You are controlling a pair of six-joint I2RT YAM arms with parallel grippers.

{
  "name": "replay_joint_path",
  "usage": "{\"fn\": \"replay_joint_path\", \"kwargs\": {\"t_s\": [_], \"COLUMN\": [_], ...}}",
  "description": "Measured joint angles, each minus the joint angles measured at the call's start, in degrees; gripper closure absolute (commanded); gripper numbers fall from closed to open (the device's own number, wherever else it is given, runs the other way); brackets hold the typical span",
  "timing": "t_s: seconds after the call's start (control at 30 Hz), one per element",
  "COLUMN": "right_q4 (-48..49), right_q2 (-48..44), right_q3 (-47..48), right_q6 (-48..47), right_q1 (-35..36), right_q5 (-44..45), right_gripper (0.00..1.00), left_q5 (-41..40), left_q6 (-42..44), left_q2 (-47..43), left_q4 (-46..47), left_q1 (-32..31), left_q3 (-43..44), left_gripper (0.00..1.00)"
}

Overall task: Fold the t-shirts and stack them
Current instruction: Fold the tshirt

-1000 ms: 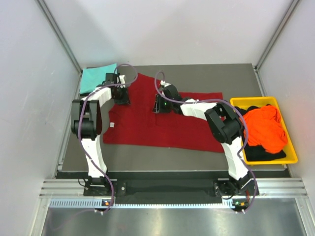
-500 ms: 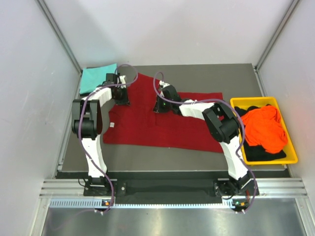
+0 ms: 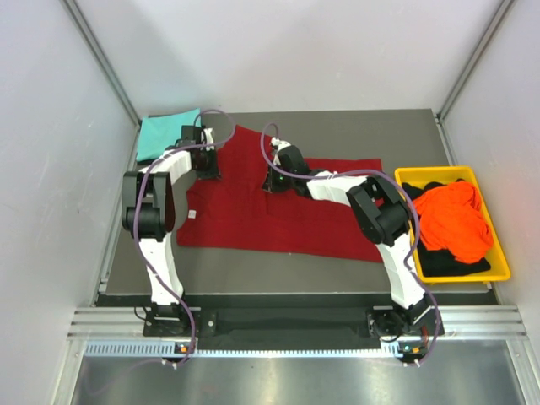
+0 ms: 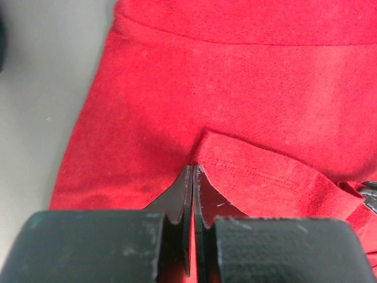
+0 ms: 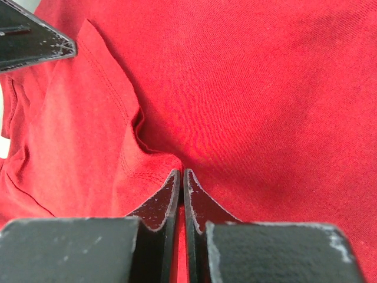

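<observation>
The large dark red t-shirt (image 3: 278,215) lies spread flat across the middle of the table. My left gripper (image 3: 208,169) is down on its far left part, the jaws shut with a fold of red cloth (image 4: 247,171) pinched between them; its tips show in the left wrist view (image 4: 194,168). My right gripper (image 3: 272,181) is pressed on the shirt's far middle, also shut on a pinch of red cloth (image 5: 181,172). A folded teal t-shirt (image 3: 164,132) lies at the far left corner. The orange t-shirt (image 3: 456,218) and the black one (image 3: 451,263) sit in the bin.
The yellow plastic bin (image 3: 498,274) stands at the table's right edge. White enclosure walls close in the left, far and right sides. The left gripper's finger (image 5: 29,44) shows at the top left of the right wrist view, close to the right gripper.
Both grippers have closed on the dark red cloth. The right gripper has shifted a little to the left; the left arm has stayed in place.
</observation>
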Motion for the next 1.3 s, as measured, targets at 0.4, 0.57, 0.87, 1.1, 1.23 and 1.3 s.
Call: {"fn": "replay_joint_path", "kwargs": {"t_s": [0.4,0.57,0.87,1.1,1.23,1.3], "right_q4": [1.7,2.6,3.4,3.8,2.7,0.6], "right_q2": [0.0,0.0,0.0,0.0,0.0,-0.1], "right_q3": [0.0,0.0,-0.1,-0.1,0.4,1.4], "right_q6": [-1.4,-1.8,-3.0,-3.2,-3.0,-3.4], "right_q1": [0.2,0.2,0.2,0.2,0.2,0.2], "right_q5": [0.8,1.5,3.0,3.0,3.0,3.0], "right_gripper": [1.0,1.0,1.0,0.98,0.76,0.64], "left_q5": [-2.4,-2.6,-3.9,-5.9,-8.0,-9.4], "left_q6": [-1.7,-1.8,-2.4,-2.4,-1.9,-1.8], "left_q2": [-4.0,-4.2,-4.2,-4.2,-4.2,-4.1], "left_q4": [2.4,3.3,4.4,4.6,3.1,1.1], "left_q1": [0.0,0.0,0.0,0.0,0.0,0.0], "left_q3": [-1.5,-2.2,-2.3,-2.3,-1.7,-0.6], "left_gripper": [1.0,1.0,1.0,1.0,0.87,0.62]}}
